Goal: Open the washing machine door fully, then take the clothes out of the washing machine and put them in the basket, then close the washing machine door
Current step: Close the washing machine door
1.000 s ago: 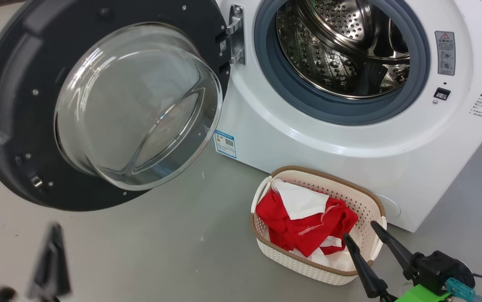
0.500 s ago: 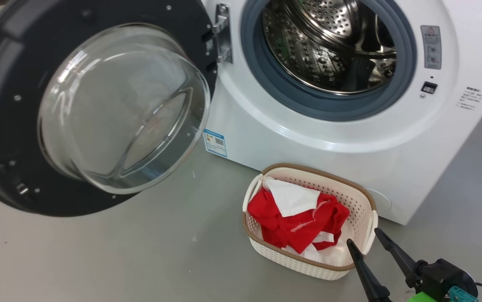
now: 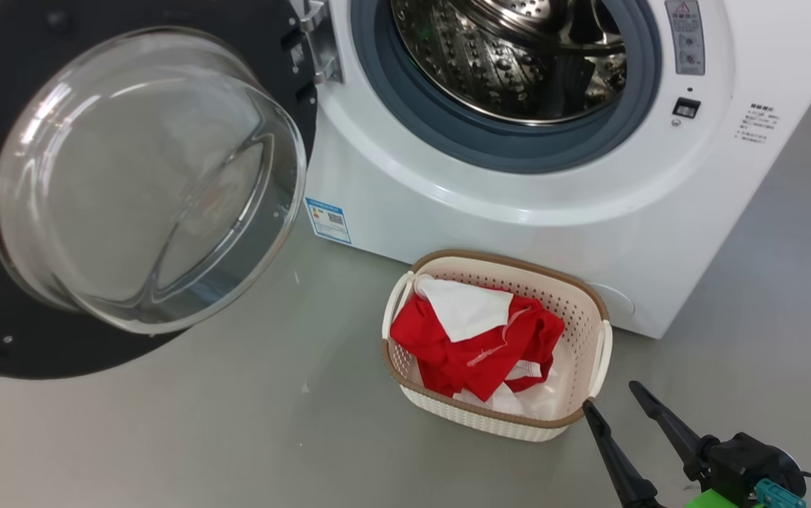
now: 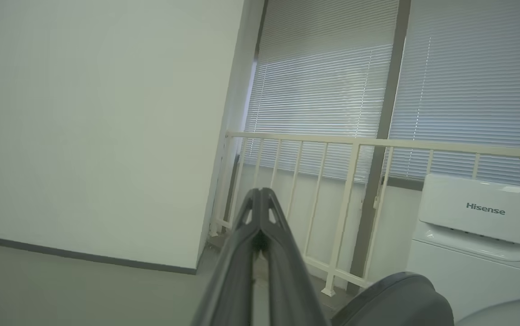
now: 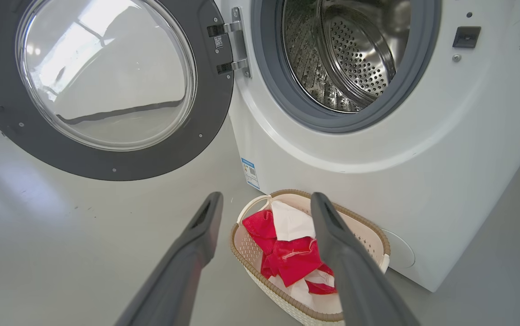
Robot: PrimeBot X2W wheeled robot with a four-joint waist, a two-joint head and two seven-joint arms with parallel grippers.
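door (image 3: 130, 176) standing open | clothes (image 3: 476, 346) lying in basket (image 3: 592, 321) | R gripper (image 3: 610, 394) hovering spread, empty | L gripper (image 4: 260, 192) pinching closed, empty

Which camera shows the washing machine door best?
The right wrist view: the washing machine door shows nearly whole, with its hinge. The head view cuts off its left side; the left wrist view catches a dark curved edge.

Washing machine door (image 3: 130, 183) cropped; sticker (image 3: 327, 221) seemingly illegible.
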